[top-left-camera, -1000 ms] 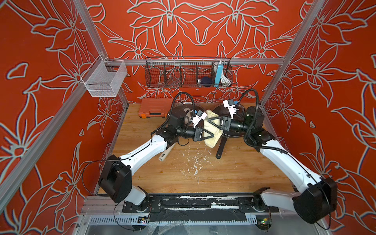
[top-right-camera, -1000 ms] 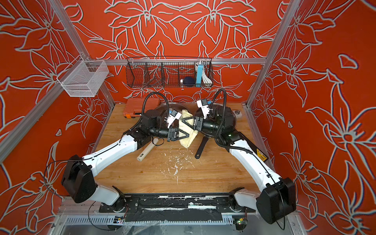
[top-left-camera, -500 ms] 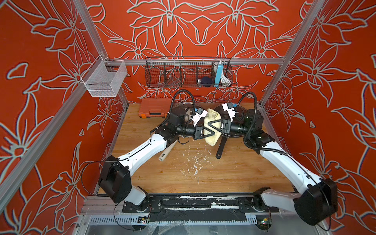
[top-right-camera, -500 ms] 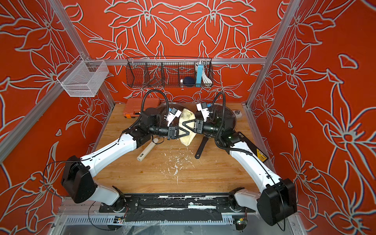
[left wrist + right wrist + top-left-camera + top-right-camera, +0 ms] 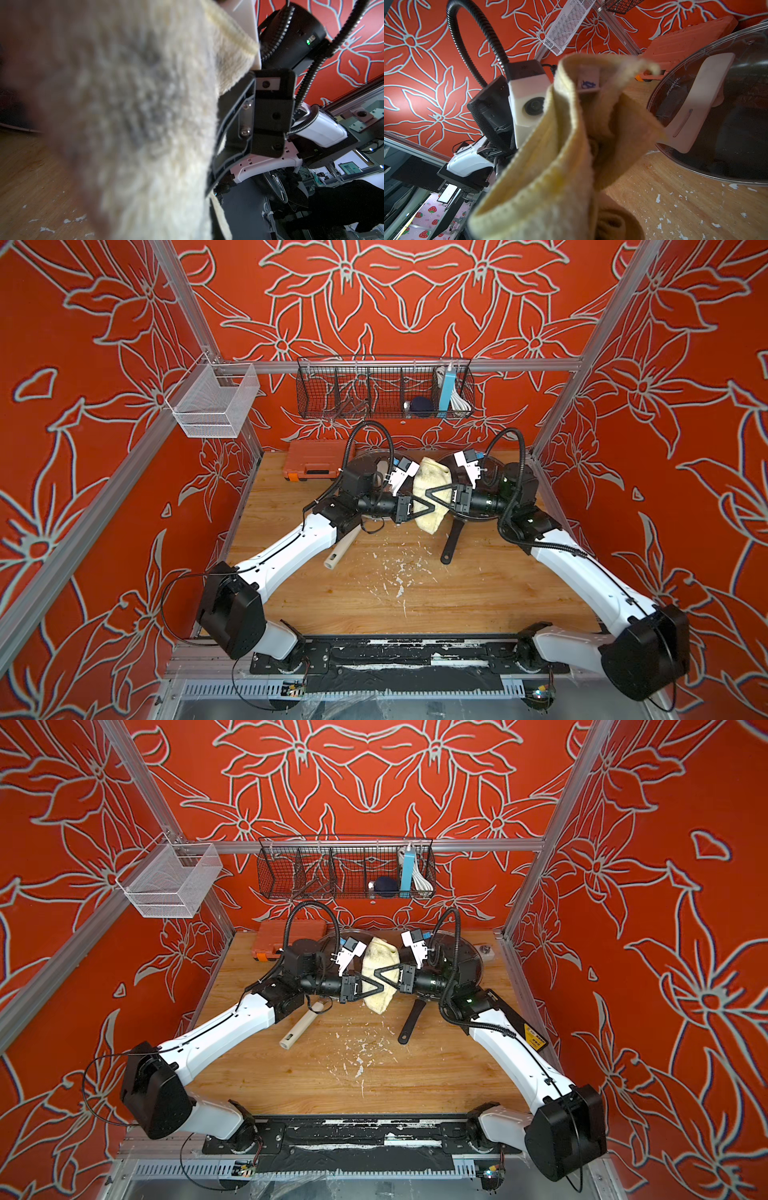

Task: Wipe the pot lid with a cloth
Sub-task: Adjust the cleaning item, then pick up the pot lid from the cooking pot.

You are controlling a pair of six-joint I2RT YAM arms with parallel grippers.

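Two grippers meet on one cloth (image 5: pixel 431 475), which is held clear of the table (image 5: pixel 415 605) between them.

Right gripper (image 5: pixel 431 495): jaws closed on a fold of the cloth.

Left gripper (image 5: pixel 424 506): tips at the same fold. Whether they pinch it or stand slightly apart cannot be told, because towel fills the left wrist view and the tips overlap in both top views.

Cloth: cream terry, hanging in loose folds below the grip. It is judged light, soft and limp, so it will drape and bunch rather than push. A hold on a gathered wad, with a pad of fabric left past the tips, should wipe better than a pinch on a hem.

Lid (image 5: pixel 716 116): domed glass with a flat white handle (image 5: pixel 695 99) across it. It rests at the back of the table just beside the orange case (image 5: pixel 316 460), largely under the left arm. Whether a pan sits beneath it cannot be told. It is judged hard, smooth, slippery and breakable, and likely to slide or rock under a sideways stroke. The handle is the natural hold for the free arm, and pressure on the glass should be light.
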